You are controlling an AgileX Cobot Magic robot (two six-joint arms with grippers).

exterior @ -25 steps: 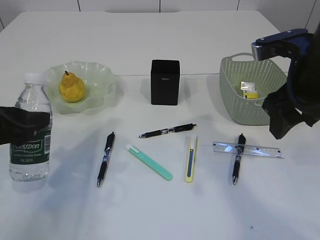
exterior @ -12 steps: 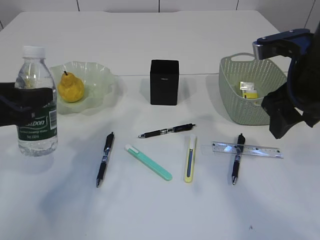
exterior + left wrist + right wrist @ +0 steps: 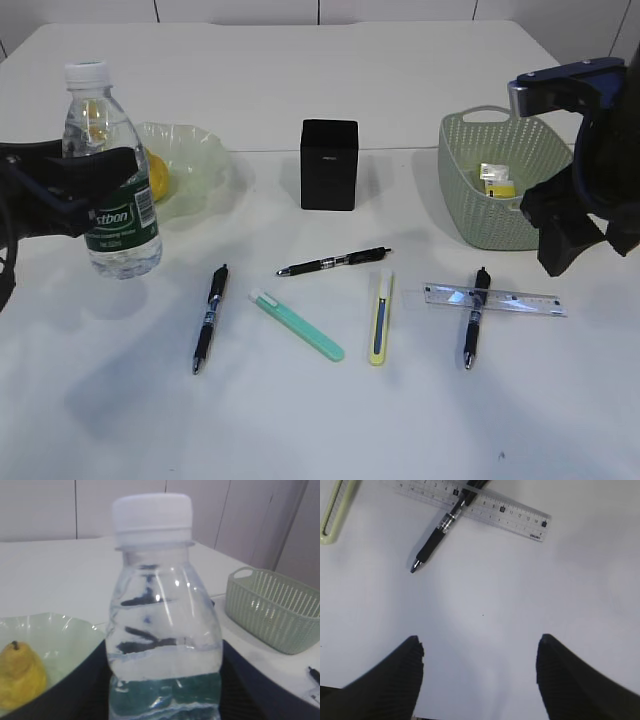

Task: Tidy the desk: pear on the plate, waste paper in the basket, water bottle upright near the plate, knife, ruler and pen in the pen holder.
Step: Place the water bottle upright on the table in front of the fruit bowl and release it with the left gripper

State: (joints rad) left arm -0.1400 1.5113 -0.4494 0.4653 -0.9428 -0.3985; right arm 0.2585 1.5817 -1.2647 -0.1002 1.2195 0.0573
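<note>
Background: pale wall [image 3: 45,507] of flat panels divided by narrow dark vertical seams, directly behind the far table edge. Lighting is even and diffuse, casting soft, faint shadows. Floor and windows cannot be seen in any view.

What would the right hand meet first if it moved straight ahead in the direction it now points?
Most likely bare desk. The open right hand points down at empty tabletop; the ruler and the pen crossing it lie beyond that line, though depth is uncertain.
</note>
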